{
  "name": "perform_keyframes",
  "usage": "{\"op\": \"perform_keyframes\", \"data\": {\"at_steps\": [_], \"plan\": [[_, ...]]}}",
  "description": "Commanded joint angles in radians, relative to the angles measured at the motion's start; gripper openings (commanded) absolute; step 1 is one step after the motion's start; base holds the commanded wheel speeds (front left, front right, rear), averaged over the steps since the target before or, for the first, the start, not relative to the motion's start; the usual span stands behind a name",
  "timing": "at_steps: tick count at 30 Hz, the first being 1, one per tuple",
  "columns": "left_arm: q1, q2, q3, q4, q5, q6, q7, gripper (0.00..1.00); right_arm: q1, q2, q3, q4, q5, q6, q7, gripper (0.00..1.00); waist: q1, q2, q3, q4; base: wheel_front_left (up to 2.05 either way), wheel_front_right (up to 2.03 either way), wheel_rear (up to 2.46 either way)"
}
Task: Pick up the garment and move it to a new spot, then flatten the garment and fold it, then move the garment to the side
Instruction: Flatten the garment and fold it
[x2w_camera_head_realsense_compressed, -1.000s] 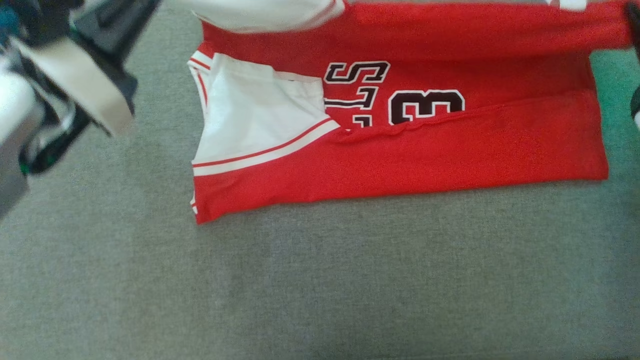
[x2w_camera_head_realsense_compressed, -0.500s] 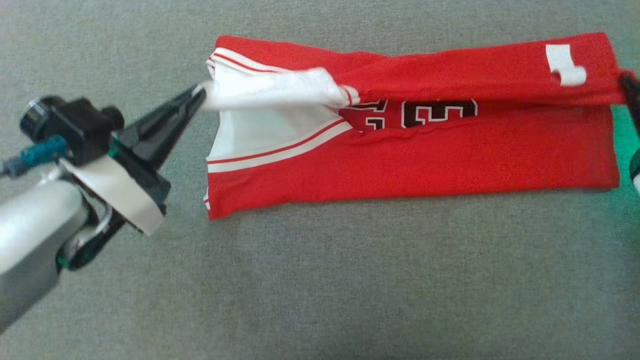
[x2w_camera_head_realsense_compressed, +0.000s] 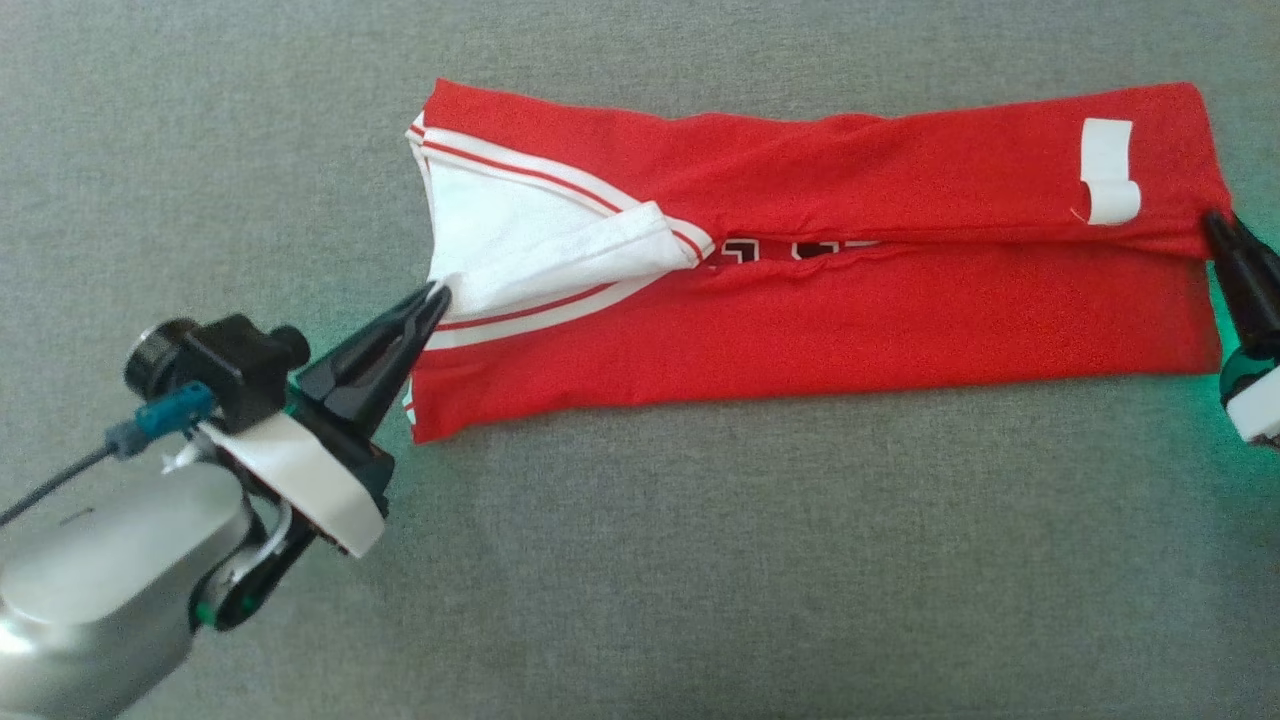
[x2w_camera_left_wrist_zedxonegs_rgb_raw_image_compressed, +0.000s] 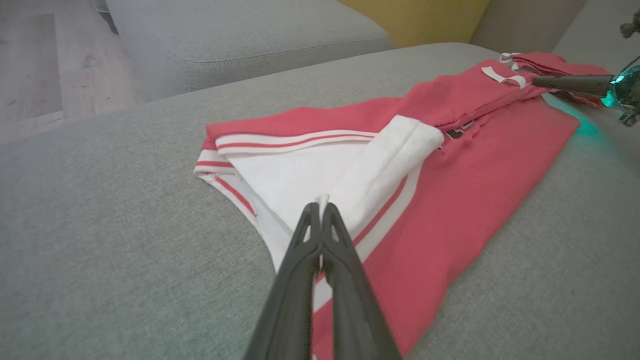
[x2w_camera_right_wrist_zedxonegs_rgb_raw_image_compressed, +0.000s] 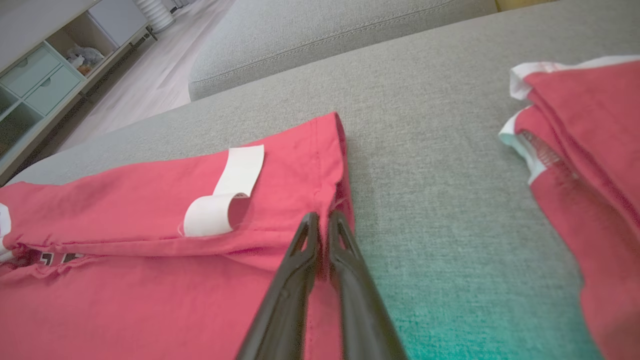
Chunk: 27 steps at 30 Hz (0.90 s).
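A grey sofa seat carries the red jersey, folded lengthwise into a long band across its far half. The pale left forearm slants up from the lower left. The left gripper has its jaws pressed together on the tip of the white sleeve. The right gripper points at the hem end beside the white label, its jaws a slit apart. I cannot tell whether they pinch cloth.
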Motion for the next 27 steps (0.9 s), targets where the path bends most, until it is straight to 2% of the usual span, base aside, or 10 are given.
{"op": "perform_keyframes", "data": {"at_steps": [1, 2, 3, 4, 5, 8, 11, 17, 22, 27], "plan": [[0.001, 0.025, 0.051, -0.001, -0.005, 0.006, -0.015, 0.00, 0.044, -0.025, -0.009, -0.004, -0.004, -0.001, -0.014, 0.34, 0.0000, -0.0001, -0.005, -0.001, 0.00, 0.00, 0.00], [0.010, 0.017, 0.054, 0.006, -0.005, 0.006, -0.019, 0.16, 0.048, -0.019, -0.011, 0.000, -0.004, -0.001, -0.015, 0.54, 0.0000, -0.0001, -0.009, -0.001, 0.00, 0.00, 0.00], [0.010, 0.017, 0.054, 0.006, -0.005, 0.006, -0.019, 0.16, 0.048, -0.019, -0.011, 0.000, -0.004, -0.001, -0.015, 0.54, 0.0000, -0.0001, -0.009, -0.001, 0.00, 0.00, 0.00], [0.020, 0.008, 0.059, 0.014, -0.004, 0.008, -0.022, 0.42, 0.052, -0.013, -0.015, 0.004, -0.002, -0.001, -0.017, 0.89, 0.0000, -0.0001, -0.014, -0.001, 0.00, 0.00, 0.00], [0.030, -0.003, 0.068, 0.021, -0.005, 0.013, -0.025, 1.00, 0.057, -0.009, -0.023, 0.012, 0.000, -0.001, -0.021, 1.00, 0.0000, -0.0001, -0.020, 0.000, 0.00, 0.00, 0.00], [0.069, -0.036, 0.122, 0.032, -0.001, 0.049, -0.031, 1.00, 0.075, 0.016, -0.069, 0.046, -0.009, -0.001, -0.034, 1.00, 0.0000, -0.0001, -0.042, 0.002, 0.00, 0.00, 0.00], [0.138, -0.082, 0.251, 0.012, 0.046, 0.114, -0.032, 1.00, 0.107, 0.048, -0.136, 0.073, -0.057, -0.001, -0.040, 1.00, 0.0000, -0.0001, -0.070, 0.004, 0.00, 0.00, 0.00], [0.383, -0.231, 0.559, -0.052, 0.198, 0.230, -0.032, 1.00, 0.221, 0.160, -0.405, 0.064, -0.300, -0.001, -0.041, 1.00, 0.0000, -0.0001, -0.132, 0.011, 0.00, 0.00, 0.00], [0.561, -0.379, 0.723, -0.077, 0.359, 0.247, -0.033, 1.00, 0.349, 0.281, -0.621, 0.009, -0.545, -0.001, -0.041, 1.00, 0.0000, -0.0001, -0.179, 0.035, 0.00, 0.00, 0.00], [0.670, -0.520, 0.826, -0.087, 0.505, 0.228, -0.033, 1.00, 0.436, 0.400, -0.759, -0.043, -0.699, -0.001, -0.041, 1.00, 0.0000, -0.0001, -0.211, 0.073, 0.00, 0.00, 0.00]]}}
